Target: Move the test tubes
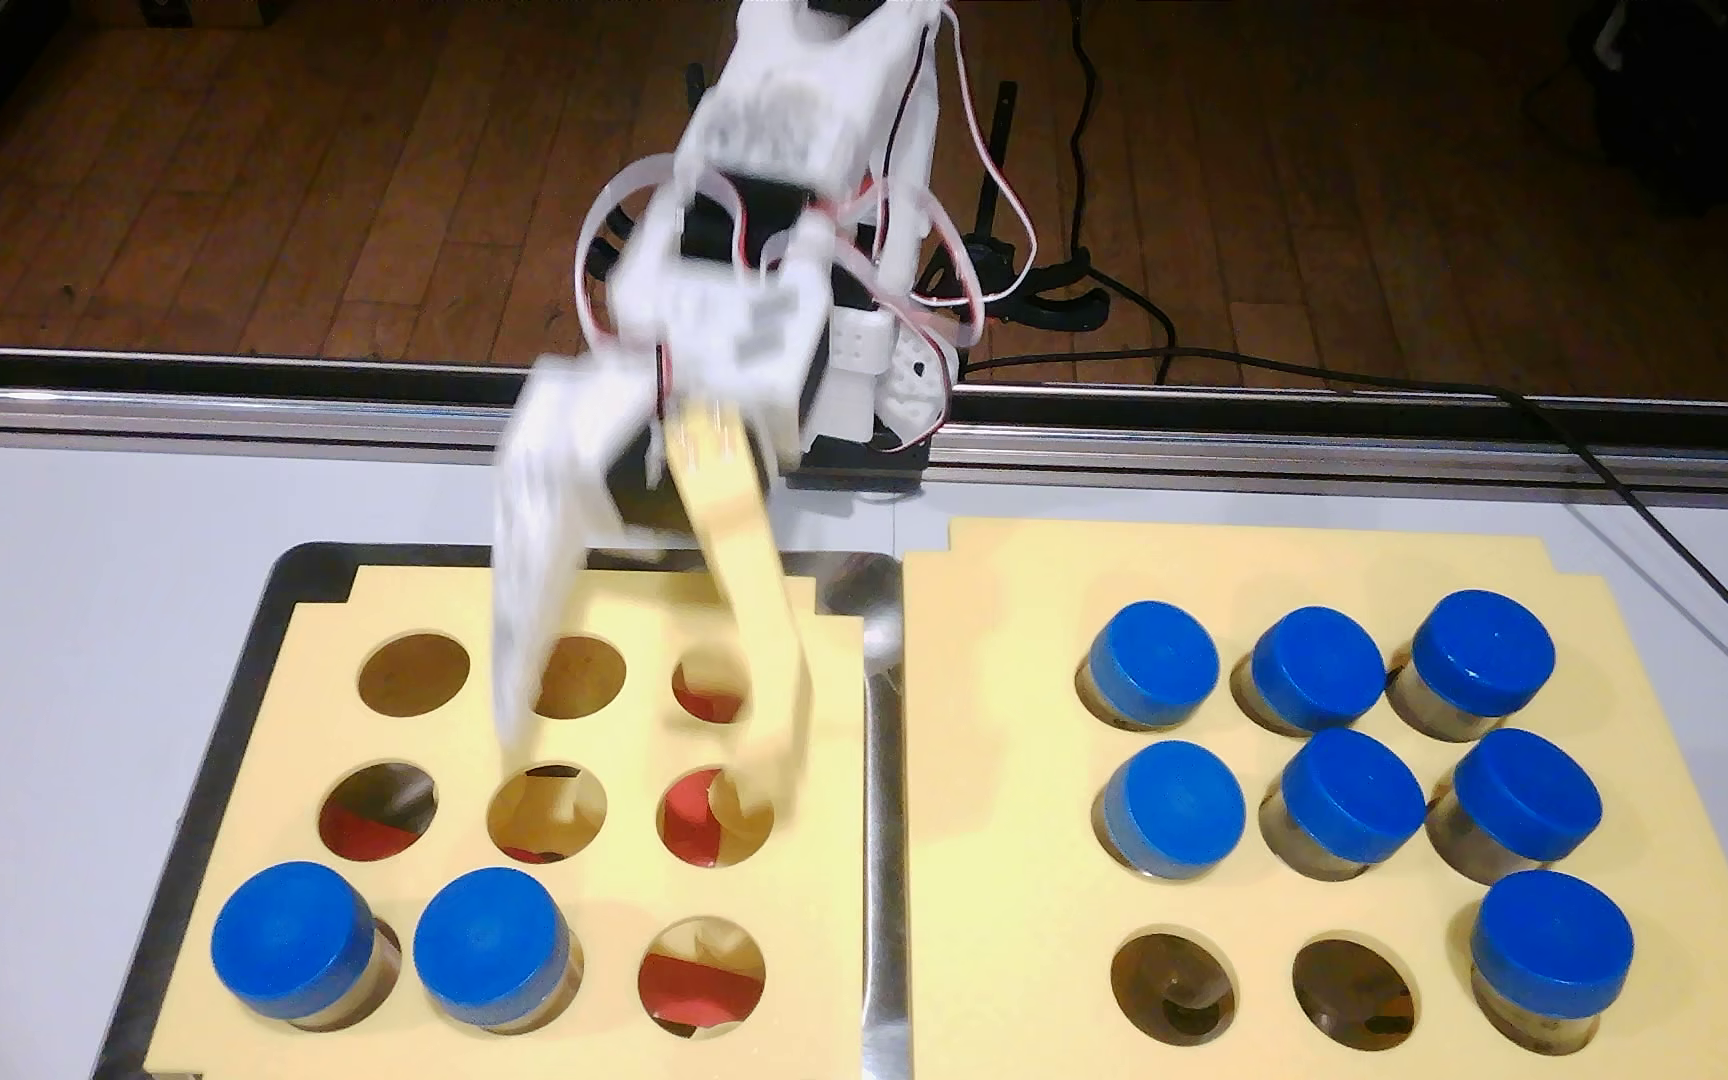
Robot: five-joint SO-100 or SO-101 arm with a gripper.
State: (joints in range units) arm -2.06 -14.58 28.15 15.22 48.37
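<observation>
The white and yellow two-finger tool (647, 763) hangs wide apart and empty over the left yellow foam rack (320, 665). Two clear blue-capped test tubes (392, 961) stand just below; a low fast swing could knock them.

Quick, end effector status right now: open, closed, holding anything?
White-and-yellow two-finger end effector: open, fingers spread wide, holding nothing, above the left yellow foam rack.
</observation>
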